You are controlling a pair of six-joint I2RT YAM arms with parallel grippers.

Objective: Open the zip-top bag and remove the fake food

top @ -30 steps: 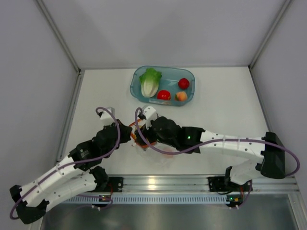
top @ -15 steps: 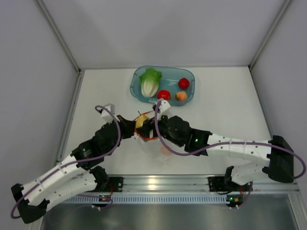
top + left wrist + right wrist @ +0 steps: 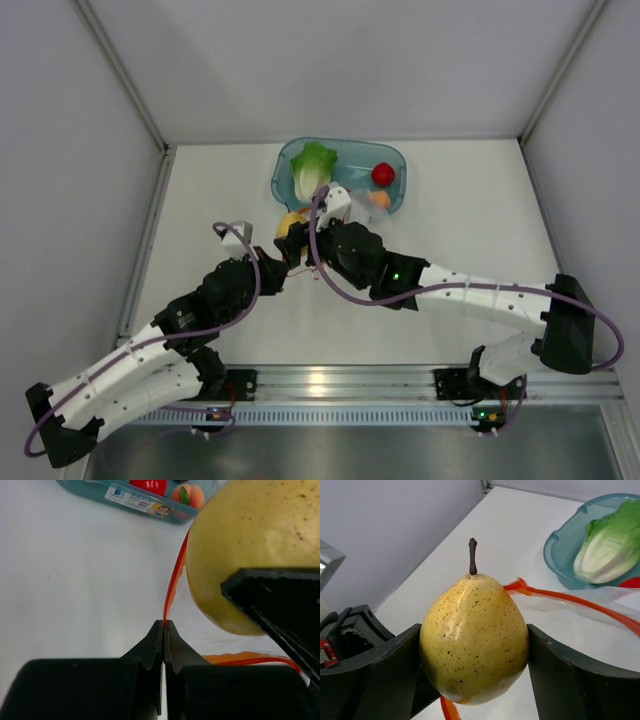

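Zip-top bag (image 3: 172, 587) strip pinched in L jaws, R jaws grip pear (image 3: 474, 640) near teal bin (image 3: 350, 148) w/ lettuce (image 3: 313, 170).

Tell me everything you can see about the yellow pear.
The pear is yellow with brown speckles and a dark stem, glossy like plastic. It stands upright, stem up, clamped at its belly between the right gripper's black fingers. The zip-top bag's orange strip passes behind and under it.

The pear (image 3: 250, 555) runs off the left wrist view's top edge.
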